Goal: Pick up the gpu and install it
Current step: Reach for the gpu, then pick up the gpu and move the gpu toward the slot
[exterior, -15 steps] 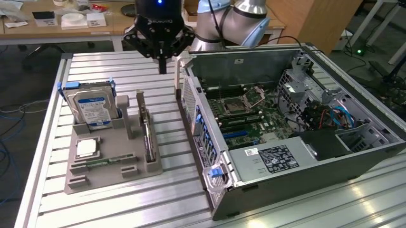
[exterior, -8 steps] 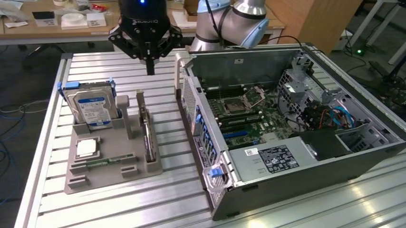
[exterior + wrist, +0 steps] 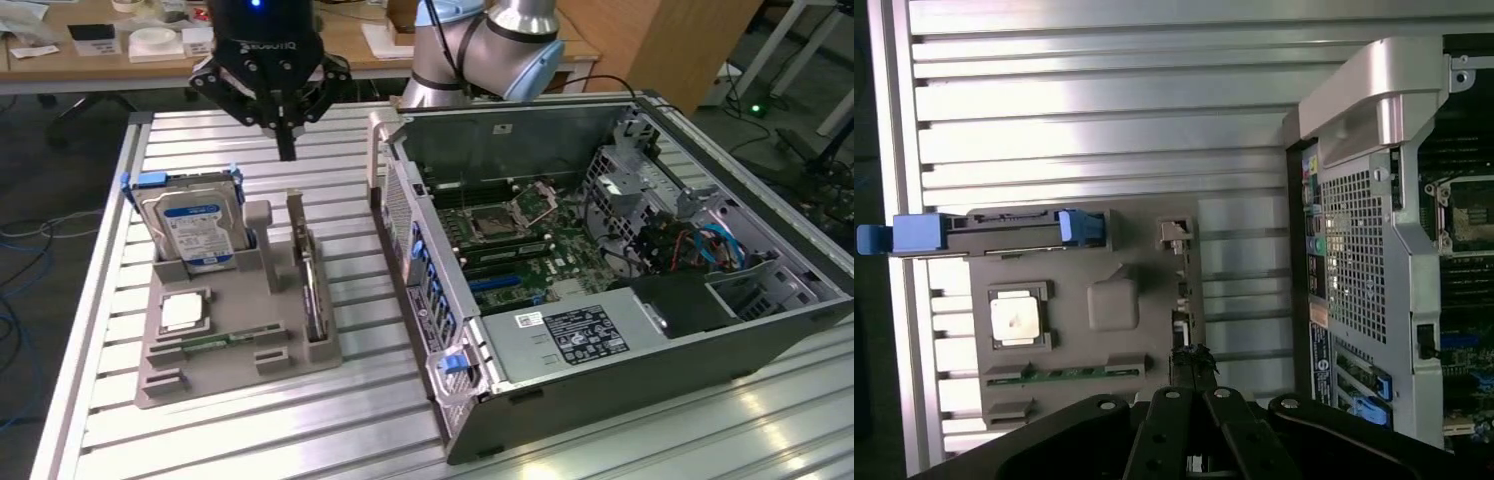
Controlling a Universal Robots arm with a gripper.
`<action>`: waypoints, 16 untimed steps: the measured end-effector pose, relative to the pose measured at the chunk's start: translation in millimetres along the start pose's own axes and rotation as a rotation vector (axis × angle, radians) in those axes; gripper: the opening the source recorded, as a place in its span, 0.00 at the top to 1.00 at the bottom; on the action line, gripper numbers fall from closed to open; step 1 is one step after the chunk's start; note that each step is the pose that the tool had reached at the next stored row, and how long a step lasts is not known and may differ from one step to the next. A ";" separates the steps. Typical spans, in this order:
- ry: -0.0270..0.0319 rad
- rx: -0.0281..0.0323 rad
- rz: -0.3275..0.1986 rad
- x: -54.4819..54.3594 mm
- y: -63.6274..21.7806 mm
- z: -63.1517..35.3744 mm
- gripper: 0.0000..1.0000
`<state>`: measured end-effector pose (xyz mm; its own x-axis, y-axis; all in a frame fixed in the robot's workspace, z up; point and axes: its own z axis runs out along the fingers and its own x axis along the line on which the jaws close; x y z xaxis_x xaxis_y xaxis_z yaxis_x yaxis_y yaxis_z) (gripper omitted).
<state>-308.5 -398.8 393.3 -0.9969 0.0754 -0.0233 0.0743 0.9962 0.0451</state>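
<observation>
- The open computer case (image 3: 694, 350) lies on its side on the slatted metal table (image 3: 267, 440), just beside the grey holder (image 3: 214, 385) on the exterior view's right. Its side panel is off and the motherboard (image 3: 514, 235) faces up, I'd say so a card can be pushed in from above.
- In the holder's near half, a square processor chip (image 3: 183, 310) and a narrow memory stick (image 3: 220, 343) each lie flat in their own recess, which should stop them sliding.
- The gpu (image 3: 314, 290) stands on edge in a slot along the side of the holder nearest the case. Nothing touches it, and its upper edge is free, likely so fingers can nip it from overhead.
- At the holder's far corner, a hard drive (image 3: 198, 228) with blue rails stands upright in its pocket.
- The gripper (image 3: 286, 150) hangs above the holder's far end, roughly in line with the gpu's slot and well clear of the card. Its fingers are pressed together and it holds nothing.
- Beyond the holder are the arm's base (image 3: 481, 50) and a cluttered wooden desk (image 3: 80, 60).
</observation>
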 end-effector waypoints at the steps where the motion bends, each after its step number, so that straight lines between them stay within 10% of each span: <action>1: 0.0000 0.0000 0.000 2.5 -0.2 -0.1 0.89; 16: 0.0001 0.0001 0.000 4.7 -0.4 -0.2 0.89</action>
<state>-313.2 -398.8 393.3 -0.9969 0.0753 -0.0233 0.0742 0.9962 0.0450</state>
